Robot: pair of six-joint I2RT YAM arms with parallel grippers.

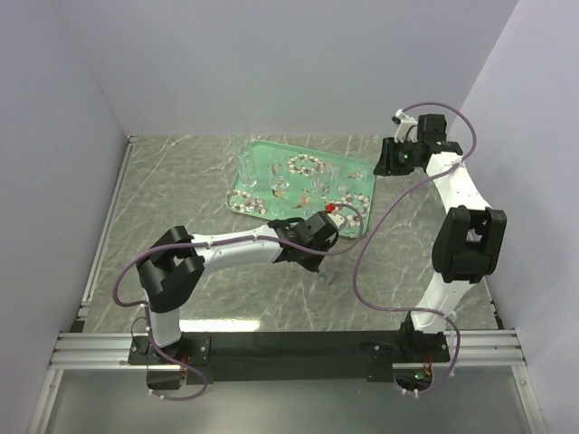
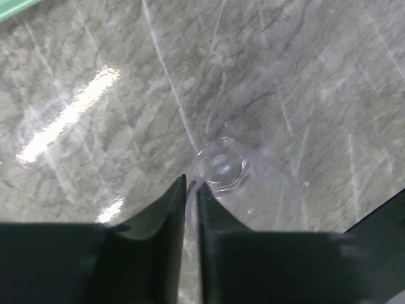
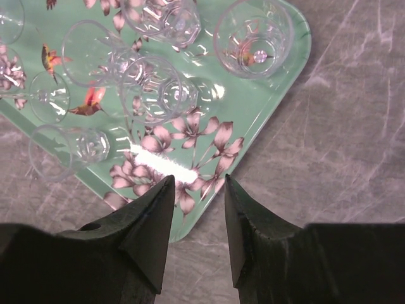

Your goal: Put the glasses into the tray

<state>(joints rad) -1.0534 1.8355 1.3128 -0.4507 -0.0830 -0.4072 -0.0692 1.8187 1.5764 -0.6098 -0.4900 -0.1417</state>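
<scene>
Left fingers (image 2: 166,221): seen nearest the lens in the left wrist view, dark and wedge-shaped, drawn almost together with only a thin slit between them.
Left gripper (image 2: 191,185): judged to be pinching the thin wall of the clear glass (image 2: 243,187) at its rim, which was seen running into the slit.
Glass axis: the wide mouth was seen next to the fingertips and the thick small base farther off, so the axis was judged to run roughly along the fingers, mouth toward the gripper.
Glass support: whether the base was resting on the marble table (image 2: 304,76) or had been raised off it could not be told.
Deciding relation: the tray (image 1: 262,165) was seen just beyond the left gripper, on the side away from the arm bases; only a mint corner was caught at the upper left of the left wrist view. The carry was therefore judged to run forward and up over the raised rim.
Glasses in the tray (image 3: 253,39): several were seen upright and crowded together, some touching; free floor was seen mainly near the corner below the right gripper.
Right gripper (image 3: 197,182): spread and holding nothing, hovering above that corner of the tray.
Nearer arm: the left, judged to have the glass in hand.
</scene>
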